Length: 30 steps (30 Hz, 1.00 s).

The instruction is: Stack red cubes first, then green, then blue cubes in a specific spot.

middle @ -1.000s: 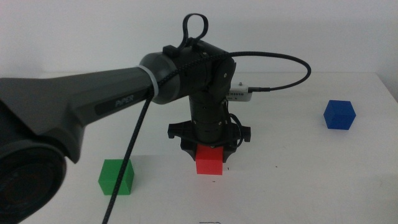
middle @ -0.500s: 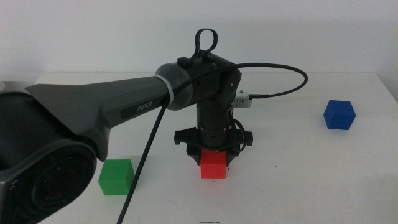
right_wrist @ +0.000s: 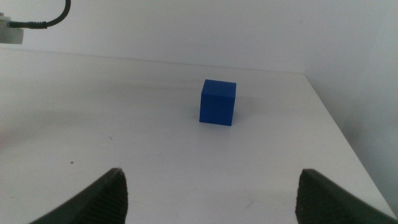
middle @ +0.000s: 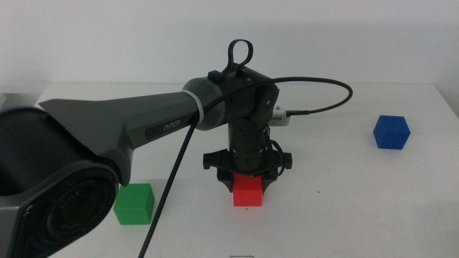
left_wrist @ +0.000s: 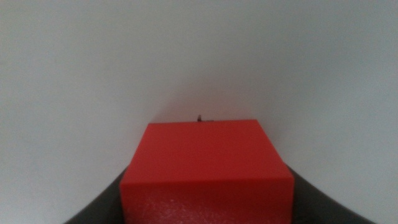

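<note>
**Red cube gripped at mid-table; green and blue cubes left apart**

The left gripper (middle: 248, 180) is seen in the middle view pointing straight down near the table's centre, clamped on the red cube (middle: 247, 192); the cube's top is hidden under the gripper body, and only its front and lower part are shown; whether it touches the white table (middle: 344, 208) cannot be told from this view. In the left wrist view the red cube (left_wrist: 207, 171) fills the space between the 2 dark jaws, of which only slivers are shown at either side; 1 tiny dark speck is seen on the table just beyond the cube. The green cube (middle: 134, 204) is set well apart toward the left arm's side, with a black cable (middle: 166, 204) passing just to the right of it. The blue cube (middle: 391, 132) is set far to the right, alone. In the right wrist view the right gripper (right_wrist: 211, 199) is held wide apart, empty, with the blue cube (right_wrist: 218, 102) ahead of it; only its 2 jaw tips are shown.
</note>
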Tool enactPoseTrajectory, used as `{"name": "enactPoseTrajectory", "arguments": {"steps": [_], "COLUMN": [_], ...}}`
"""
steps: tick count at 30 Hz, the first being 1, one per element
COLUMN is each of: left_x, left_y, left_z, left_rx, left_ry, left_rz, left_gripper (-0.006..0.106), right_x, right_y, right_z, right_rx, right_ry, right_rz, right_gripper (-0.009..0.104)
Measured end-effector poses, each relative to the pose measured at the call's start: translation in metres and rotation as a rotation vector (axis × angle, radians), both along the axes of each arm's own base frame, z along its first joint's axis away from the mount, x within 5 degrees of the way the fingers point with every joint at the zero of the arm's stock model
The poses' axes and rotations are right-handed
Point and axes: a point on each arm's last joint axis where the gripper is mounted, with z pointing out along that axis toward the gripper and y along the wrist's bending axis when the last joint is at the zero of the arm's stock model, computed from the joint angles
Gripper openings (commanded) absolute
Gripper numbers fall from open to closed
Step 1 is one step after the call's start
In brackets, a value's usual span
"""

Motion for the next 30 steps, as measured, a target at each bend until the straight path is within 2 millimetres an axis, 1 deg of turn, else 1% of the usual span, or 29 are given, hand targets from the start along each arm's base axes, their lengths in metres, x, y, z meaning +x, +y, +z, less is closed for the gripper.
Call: {"name": "enactPoseTrajectory", "arguments": {"steps": [11, 21, 23, 26, 30], "left_x": [0.0000, -0.0014, -0.0014, -0.0016, -0.0020], "left_y": [-0.0025, -0.0006, -0.0005, -0.0007, -0.0010], "left_z": [0.0004, 0.0000, 0.0000, 0.0000, 0.0000], "left_rx": [-0.027, -0.003, -0.002, -0.004, -0.005], "left_ry": [0.003, 0.016, 0.016, 0.017, 0.020], "left_rz": [0.009, 0.000, -0.007, -0.013, -0.031], "left_gripper": [-0.001, 0.000, 0.002, 0.009, 0.024], "right_x": [0.0000, 0.0000, 0.0000, 0.0000, 0.0000], "right_y": [0.0000, 0.0000, 0.0000, 0.0000, 0.0000], "right_z": [0.0000, 0.0000, 0.0000, 0.0000, 0.0000], "right_rx": [0.000, 0.000, 0.000, 0.000, 0.000], "right_ry": [0.000, 0.000, 0.000, 0.000, 0.000], "right_rz": [0.000, 0.000, 0.000, 0.000, 0.000], "right_gripper": [0.083, 0.083, 0.083, 0.083, 0.083]}}
